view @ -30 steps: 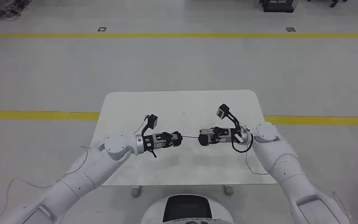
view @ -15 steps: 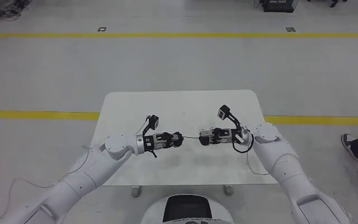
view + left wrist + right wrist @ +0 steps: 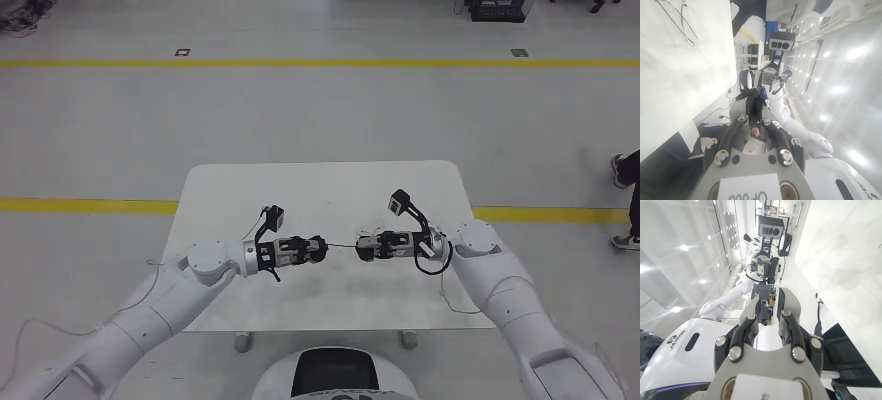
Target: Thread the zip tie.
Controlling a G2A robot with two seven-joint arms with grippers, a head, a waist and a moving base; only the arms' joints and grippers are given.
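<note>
A thin black zip tie (image 3: pixel 340 246) runs level above the white table (image 3: pixel 320 190), spanning the gap between the two grippers. My left gripper (image 3: pixel 318 246) is shut on one end of it; in the left wrist view its black fingertips (image 3: pixel 753 96) are pressed together. My right gripper (image 3: pixel 362 249) faces it from the other side, at the tie's free end. In the right wrist view the right gripper (image 3: pixel 768 298) stands open with a clear gap between its fingers. I cannot tell whether the tie's tip lies inside that gap. The left gripper (image 3: pixel 771 273) shows straight ahead of it.
Several loose black zip ties (image 3: pixel 680 20) lie on the table in the left wrist view. A person's feet (image 3: pixel 628 200) stand on the floor at the right edge, well away from the table.
The right gripper has partly closed. The left arm has kept still with the tie. A person's feet have come into view at the right edge.
</note>
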